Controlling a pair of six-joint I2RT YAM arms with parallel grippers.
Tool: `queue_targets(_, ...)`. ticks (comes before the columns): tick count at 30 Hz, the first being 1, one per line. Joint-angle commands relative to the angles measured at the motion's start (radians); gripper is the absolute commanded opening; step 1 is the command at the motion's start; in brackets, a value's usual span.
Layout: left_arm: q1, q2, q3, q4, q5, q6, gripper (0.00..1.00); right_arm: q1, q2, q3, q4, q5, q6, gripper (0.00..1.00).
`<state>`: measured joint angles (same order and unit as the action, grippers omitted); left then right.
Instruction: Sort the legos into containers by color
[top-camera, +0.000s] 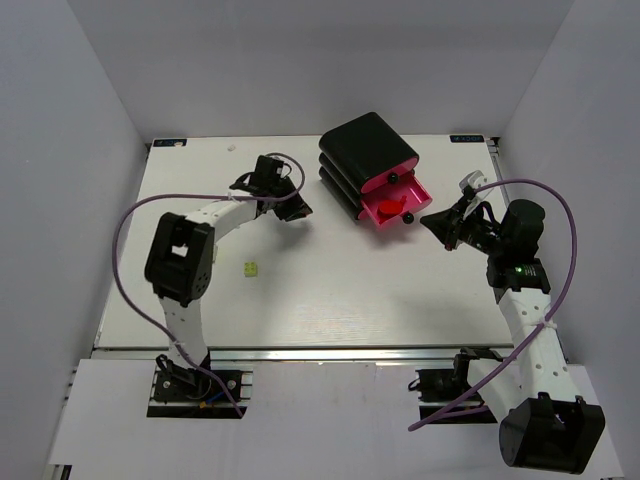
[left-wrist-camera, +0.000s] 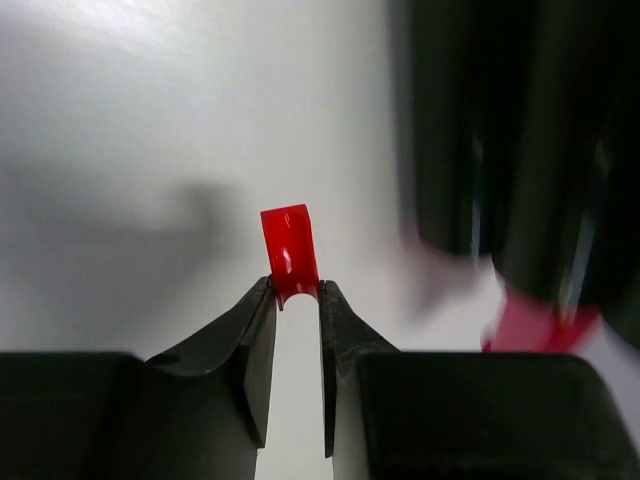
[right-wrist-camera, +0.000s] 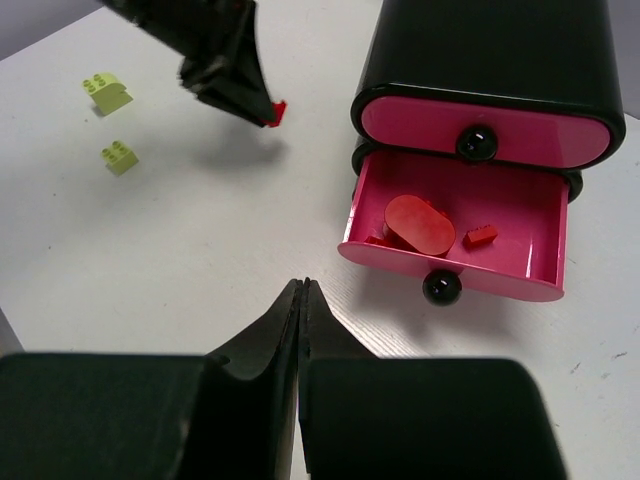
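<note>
Nearest the arm bases, the right gripper (right-wrist-camera: 303, 290) hovers over the white table (top-camera: 330, 300) with its jaws pressed together and nothing between them. It is just in front of the open drawer (right-wrist-camera: 452, 276).

To the left, two yellow-green legos (right-wrist-camera: 107, 92) lie loose on the table, near each other and well apart from both grippers. The overhead view shows only one of them (top-camera: 249, 268) whole.

Further back, the left gripper (left-wrist-camera: 297, 290) is clamped on a red lego (left-wrist-camera: 290, 245). Its two fingertips pinch the brick's lower end and the rest sticks out beyond the tips. The brick does not touch the table. From the right wrist view, this gripper (right-wrist-camera: 255, 100) and brick (right-wrist-camera: 277, 112) are left of the cabinet and apart from it.

The glossy black cabinet (top-camera: 365, 145) stands at the back right. One pink drawer is pulled out. It holds a red oval piece (right-wrist-camera: 420, 222), a small red brick (right-wrist-camera: 481, 236) and more red partly hidden under the oval. The closed drawer (right-wrist-camera: 400, 120) directly above has a dark round knob (right-wrist-camera: 477, 143).

In the left wrist view, the right side is a blurred dark mass with a pink smear, too soft to make out.
</note>
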<state>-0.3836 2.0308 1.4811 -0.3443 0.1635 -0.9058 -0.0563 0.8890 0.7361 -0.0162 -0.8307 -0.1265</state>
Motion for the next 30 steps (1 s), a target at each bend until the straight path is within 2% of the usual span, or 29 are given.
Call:
queue_targets(1, -0.029, -0.197, -0.166, 0.235, 0.294, 0.226, 0.0, -0.002, -0.009, -0.009, 0.056, 0.012, 0.005, 0.0)
queue_targets(5, -0.078, -0.261, -0.237, 0.271, 0.425, 0.385, 0.0, -0.001, -0.002, -0.009, 0.058, 0.03, 0.002, 0.0)
queue_targets(9, -0.156, -0.284, -0.225, 0.272, 0.449, 0.467, 0.0, -0.002, -0.001, -0.009, 0.058, 0.056, -0.004, 0.0)
queue_targets(11, -0.205, -0.268, -0.165, 0.242, 0.438, 0.507, 0.0, -0.004, -0.002, -0.009, 0.059, 0.082, -0.007, 0.0)
queue_targets(16, -0.291, -0.146, 0.066, 0.114, 0.32, 0.561, 0.0, -0.011, -0.005, -0.012, 0.068, 0.148, 0.002, 0.0)
queue_targets(20, -0.333, -0.092, 0.174, 0.1, 0.213, 0.579, 0.0, -0.023, -0.004, -0.01, 0.068, 0.153, 0.008, 0.0)
queue_targets(26, -0.382, -0.001, 0.335, 0.035, -0.03, 0.594, 0.0, -0.036, -0.009, -0.014, 0.07, 0.145, 0.011, 0.0)
queue_targets(30, -0.4, 0.101, 0.458, -0.021, -0.104, 0.611, 0.01, -0.04, -0.012, -0.014, 0.07, 0.137, 0.013, 0.0)
